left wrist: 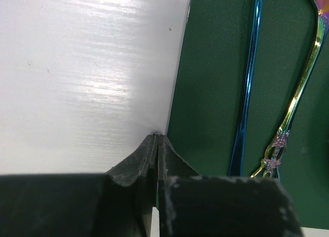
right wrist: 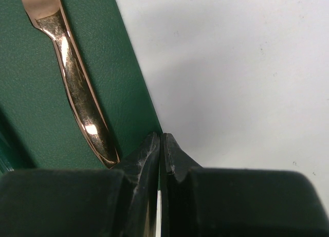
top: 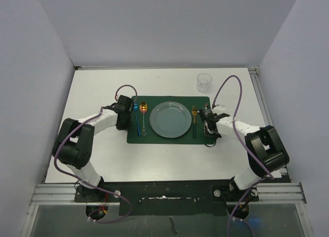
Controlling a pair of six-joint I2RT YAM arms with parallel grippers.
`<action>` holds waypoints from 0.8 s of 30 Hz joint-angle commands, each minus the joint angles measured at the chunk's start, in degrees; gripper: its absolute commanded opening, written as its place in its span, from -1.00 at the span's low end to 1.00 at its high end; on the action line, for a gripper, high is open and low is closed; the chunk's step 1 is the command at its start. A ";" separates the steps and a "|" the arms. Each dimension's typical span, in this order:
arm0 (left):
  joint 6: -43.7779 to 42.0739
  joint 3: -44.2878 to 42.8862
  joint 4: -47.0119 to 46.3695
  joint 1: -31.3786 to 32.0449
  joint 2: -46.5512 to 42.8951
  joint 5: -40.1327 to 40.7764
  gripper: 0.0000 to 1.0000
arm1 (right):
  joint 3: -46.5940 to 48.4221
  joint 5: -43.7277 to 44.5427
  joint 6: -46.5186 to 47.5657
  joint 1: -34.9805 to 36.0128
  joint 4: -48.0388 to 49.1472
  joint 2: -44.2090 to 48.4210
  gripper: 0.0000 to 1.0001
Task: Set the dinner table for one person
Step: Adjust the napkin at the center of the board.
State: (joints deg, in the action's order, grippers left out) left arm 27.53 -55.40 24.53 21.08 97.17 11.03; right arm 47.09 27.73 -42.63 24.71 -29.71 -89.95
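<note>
Pale, bare walls are closing in around the dinner table (top: 164,162), whose matte white top is filling most of the overhead view, with a metal rail (top: 262,103) running down its right side. A dark green placemat (top: 154,138) is lying flat in the middle of it, and a grey-blue plate (top: 170,119) is sitting at the centre of the mat. Left of the plate, a blue utensil (top: 138,121) and a spoon (top: 143,113) with a gold bowl are lying side by side, both pointing toward the far wall. Right of the plate, a gold utensil (top: 194,111) is lying the same way. A clear glass (top: 204,81) is standing upright on the bare white top beyond the mat's far right corner, apart from it. The left gripper (top: 126,127) is reaching down at the mat's left edge. Its wrist camera is showing the dark fingers (left wrist: 146,156) pressing flat against each other with the mat's thin edge between them, their tips meeting at the line where green gives way to white. The blue utensil (left wrist: 249,83) and the spoon's iridescent handle are lying just to their right. The right gripper (top: 209,136) is doing the same at the mat's right edge, its fingers (right wrist: 149,155) closing tight on the mat, just beside the rounded end of a copper-coloured knife (right wrist: 77,83). Whether either pair of tips is touching the surface is not clear.
</note>
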 commanded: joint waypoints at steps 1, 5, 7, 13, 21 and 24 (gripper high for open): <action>0.34 -2.70 -0.03 1.94 0.61 -7.43 -1.00 | 1.40 -2.98 0.34 -0.24 -0.86 -1.54 -1.00; 0.32 -2.87 0.20 1.95 0.87 -7.10 -1.00 | 1.45 -3.00 0.41 -0.30 -1.05 -1.33 -1.00; 0.41 -3.04 0.61 1.95 0.99 -6.58 -1.00 | 1.28 -2.95 0.44 -0.34 -1.09 -1.05 -1.00; 1.39 -3.57 3.18 2.03 0.51 -1.87 -0.82 | 1.23 -2.30 0.36 -0.35 -1.80 -0.11 -0.85; 4.43 -4.51 6.69 1.95 -5.58 5.87 -0.45 | 1.78 -1.31 0.71 -0.33 -3.69 4.94 -0.59; 5.94 -5.11 7.48 1.95 -8.26 9.01 -0.45 | 3.01 -0.24 0.75 -0.29 -5.43 7.79 -0.59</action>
State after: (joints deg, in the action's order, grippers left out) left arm 30.85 -56.99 30.48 23.18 94.72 14.87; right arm 47.79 26.46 -41.87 24.36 -32.71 -87.53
